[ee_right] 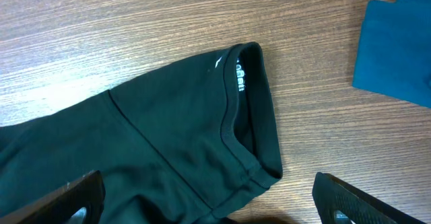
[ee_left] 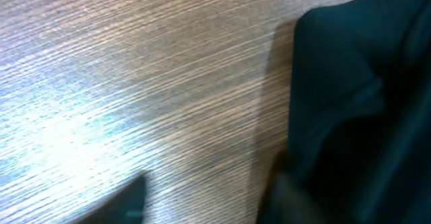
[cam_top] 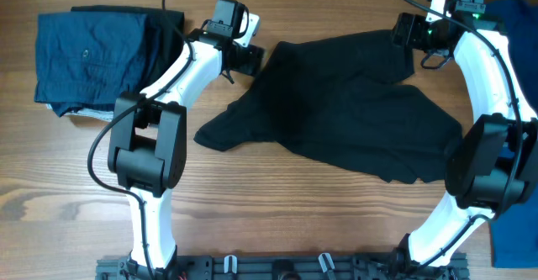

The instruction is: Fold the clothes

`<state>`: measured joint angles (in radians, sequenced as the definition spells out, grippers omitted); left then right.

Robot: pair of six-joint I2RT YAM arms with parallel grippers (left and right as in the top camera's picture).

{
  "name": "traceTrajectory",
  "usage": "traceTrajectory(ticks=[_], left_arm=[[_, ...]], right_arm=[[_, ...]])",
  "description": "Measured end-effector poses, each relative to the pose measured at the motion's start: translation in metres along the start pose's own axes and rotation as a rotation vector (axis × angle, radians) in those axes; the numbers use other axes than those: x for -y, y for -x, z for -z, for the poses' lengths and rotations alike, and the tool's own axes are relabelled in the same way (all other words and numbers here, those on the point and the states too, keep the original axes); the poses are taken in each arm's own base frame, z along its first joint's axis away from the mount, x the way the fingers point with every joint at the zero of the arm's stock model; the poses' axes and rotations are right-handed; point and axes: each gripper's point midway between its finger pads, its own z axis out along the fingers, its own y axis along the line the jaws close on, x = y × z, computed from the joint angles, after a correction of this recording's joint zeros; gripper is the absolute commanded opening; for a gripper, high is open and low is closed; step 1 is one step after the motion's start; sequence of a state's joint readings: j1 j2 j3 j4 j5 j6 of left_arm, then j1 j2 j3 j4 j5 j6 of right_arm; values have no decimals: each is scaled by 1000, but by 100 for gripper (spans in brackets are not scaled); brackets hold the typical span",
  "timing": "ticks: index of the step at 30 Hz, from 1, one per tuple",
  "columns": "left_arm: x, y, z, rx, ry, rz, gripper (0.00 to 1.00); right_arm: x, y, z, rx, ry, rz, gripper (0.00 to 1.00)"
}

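The black shirt (cam_top: 353, 120) lies spread and rumpled across the middle of the table. My left gripper (cam_top: 246, 58) is at its upper left corner. The left wrist view is blurred: its jaws (ee_left: 205, 200) stand apart with bare wood between them. One finger (ee_left: 128, 204) is over the table and the other is at the edge of the black shirt (ee_left: 357, 109). My right gripper (cam_top: 410, 31) hovers at the shirt's upper right. It is wide open (ee_right: 212, 204) over a sleeve (ee_right: 202, 130) with a white-printed cuff, holding nothing.
A folded navy garment (cam_top: 92, 57) lies at the back left. Bright blue cloth (cam_top: 514, 13) lies at the right back edge, also visible in the right wrist view (ee_right: 397, 49), and more of it at the front right (cam_top: 513, 234).
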<state>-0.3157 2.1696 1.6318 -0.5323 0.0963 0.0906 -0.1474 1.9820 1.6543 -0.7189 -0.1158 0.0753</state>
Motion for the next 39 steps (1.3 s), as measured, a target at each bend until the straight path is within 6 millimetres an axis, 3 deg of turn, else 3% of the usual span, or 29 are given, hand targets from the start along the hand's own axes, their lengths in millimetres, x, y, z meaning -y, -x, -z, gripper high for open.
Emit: traceTrajectory(ticks=[9, 21, 32, 39], left_arm=[[4, -13, -8, -49, -2, -6, 28], [49, -27, -12, -102, -43, -80, 28], [54, -46, -9, -179, -46, -86, 26], [78, -51, -9, -189, -66, -131, 26]], right_arm=[[0, 0, 0, 0, 0, 0, 100], [0, 0, 0, 0, 0, 0, 100], [0, 0, 0, 0, 0, 0, 100], [0, 0, 0, 0, 0, 0, 100]])
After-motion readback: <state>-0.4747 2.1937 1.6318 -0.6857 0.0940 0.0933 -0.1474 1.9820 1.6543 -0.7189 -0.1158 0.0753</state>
